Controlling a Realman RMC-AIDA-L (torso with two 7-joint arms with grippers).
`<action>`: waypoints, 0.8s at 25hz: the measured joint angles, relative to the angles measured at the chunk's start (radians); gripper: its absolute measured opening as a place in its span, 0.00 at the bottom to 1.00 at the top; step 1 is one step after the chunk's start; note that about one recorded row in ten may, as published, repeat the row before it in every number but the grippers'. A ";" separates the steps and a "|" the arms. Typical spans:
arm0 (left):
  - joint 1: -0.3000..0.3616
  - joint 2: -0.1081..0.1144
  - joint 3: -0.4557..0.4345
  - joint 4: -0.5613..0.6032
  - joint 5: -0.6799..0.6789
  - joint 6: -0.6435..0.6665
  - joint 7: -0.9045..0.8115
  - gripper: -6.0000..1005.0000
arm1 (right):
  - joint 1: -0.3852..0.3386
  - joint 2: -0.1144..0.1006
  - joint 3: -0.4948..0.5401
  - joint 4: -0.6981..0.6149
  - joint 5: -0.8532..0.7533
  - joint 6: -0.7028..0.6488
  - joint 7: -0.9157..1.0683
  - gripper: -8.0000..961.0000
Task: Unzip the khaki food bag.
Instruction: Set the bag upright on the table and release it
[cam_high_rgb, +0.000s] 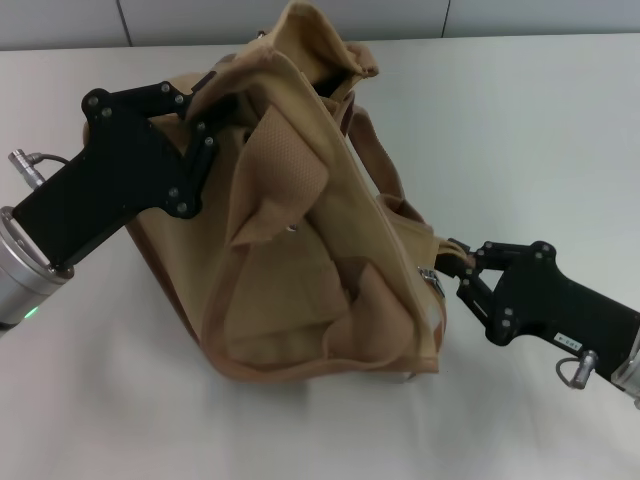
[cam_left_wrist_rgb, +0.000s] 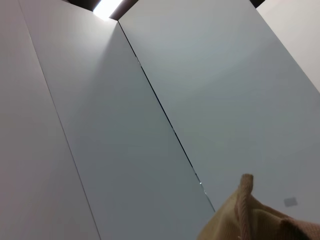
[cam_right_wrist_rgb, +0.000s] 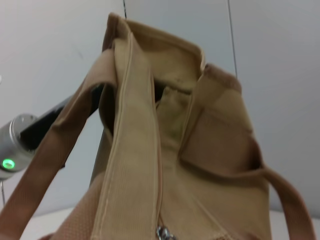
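Two pincers on khaki food bag (cam_high_rgb: 310, 230), left pincer (cam_high_rgb: 205, 115) gripping edge, right pincer (cam_high_rgb: 455, 262) at zipper

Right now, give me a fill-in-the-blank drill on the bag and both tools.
1. The khaki food bag rests on a ____ table.
2. The left tool grips the bag's upper ____ edge.
3. The right tool is at the bag's lower right corner, beside the ____ zipper pull.
4. In the right wrist view, a ____ light glows on the left arm.

Missing words: white; left; silver; green
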 joint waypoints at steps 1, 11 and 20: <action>0.000 0.000 0.000 -0.001 0.000 0.002 -0.001 0.18 | -0.002 0.000 0.019 0.000 0.000 -0.016 0.000 0.07; -0.016 0.000 -0.012 -0.111 -0.009 0.007 -0.004 0.19 | 0.041 -0.007 0.231 -0.029 0.000 -0.156 0.127 0.11; 0.050 0.000 -0.013 -0.146 -0.027 -0.060 -0.092 0.19 | 0.156 -0.008 0.235 -0.173 -0.009 -0.059 0.374 0.15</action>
